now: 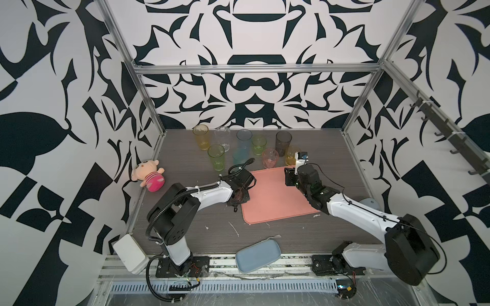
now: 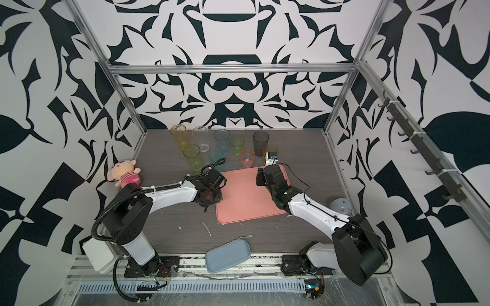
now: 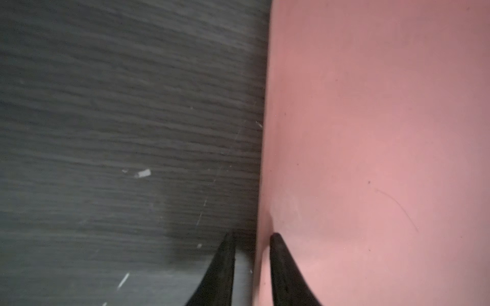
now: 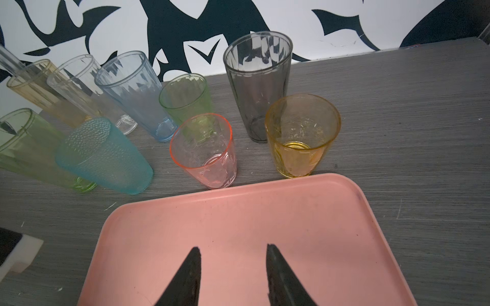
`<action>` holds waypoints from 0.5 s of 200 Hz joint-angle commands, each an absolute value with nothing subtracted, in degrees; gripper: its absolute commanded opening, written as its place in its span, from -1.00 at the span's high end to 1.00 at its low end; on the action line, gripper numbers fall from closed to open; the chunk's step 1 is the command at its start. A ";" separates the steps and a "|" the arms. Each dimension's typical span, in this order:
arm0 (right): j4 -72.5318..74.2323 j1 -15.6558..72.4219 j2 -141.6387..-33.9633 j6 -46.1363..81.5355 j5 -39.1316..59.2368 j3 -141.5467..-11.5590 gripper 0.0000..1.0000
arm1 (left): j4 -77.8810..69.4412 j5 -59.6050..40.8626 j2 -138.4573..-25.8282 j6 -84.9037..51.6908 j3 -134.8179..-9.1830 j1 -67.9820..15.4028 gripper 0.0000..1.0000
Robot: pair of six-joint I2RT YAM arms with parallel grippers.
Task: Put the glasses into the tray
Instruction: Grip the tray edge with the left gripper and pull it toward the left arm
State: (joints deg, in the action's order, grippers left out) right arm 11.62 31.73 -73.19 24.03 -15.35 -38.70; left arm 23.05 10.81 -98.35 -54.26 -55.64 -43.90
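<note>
The tray point(image 1: 270, 204) is seen flat on the tabletop point(image 1: 201, 220), mid-table. Its left rim is straddled by the down-pointed left fingers point(image 3: 282, 267), nearly closed; a pinch cannot be confirmed. The right fingers point(image 4: 281, 278) are held apart, empty, over its far end. The glasses point(image 4: 204, 153) are stood just beyond, none grasped.

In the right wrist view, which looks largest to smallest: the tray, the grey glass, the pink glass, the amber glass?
1. tray
2. grey glass
3. pink glass and amber glass: alike, unranked.
</note>
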 commanded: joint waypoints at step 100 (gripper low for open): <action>12.97 31.70 -73.73 23.53 -17.06 -39.90 0.14 | 23.23 4.71 -94.53 -46.10 -50.38 -38.50 0.95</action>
State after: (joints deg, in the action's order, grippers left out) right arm 11.68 31.73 -73.25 23.90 -15.79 -38.70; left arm 20.05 6.98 -96.82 -50.63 -53.19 -41.32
